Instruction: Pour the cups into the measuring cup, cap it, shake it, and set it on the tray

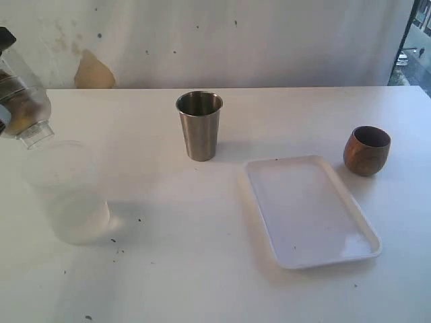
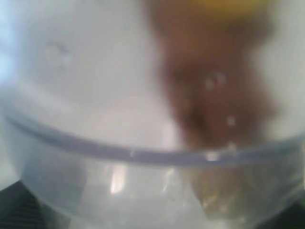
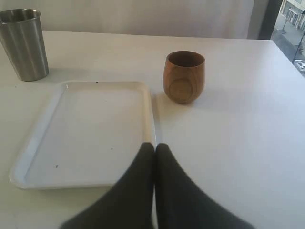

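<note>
Right gripper [image 3: 154,160] is pressed together and empty, hovering well short of the tray. The left gripper's fingers barely show, but the measuring cup [image 1: 23,101] is up off the table at far left, so I'd say they're pinching it. The cup's tilted, with the cap [image 1: 35,133] pointing about 5 o'clock. The tray sits at 4 o'clock from it, well apart, long side running 11-to-5. Right arm's nearer, but left has the load. The left wrist view is just blur, a clear wall with brown stuff inside. Only the exterior view shows the route, with the tumbler [image 1: 199,126] and wooden cup [image 1: 367,150] standing farther back.
</note>
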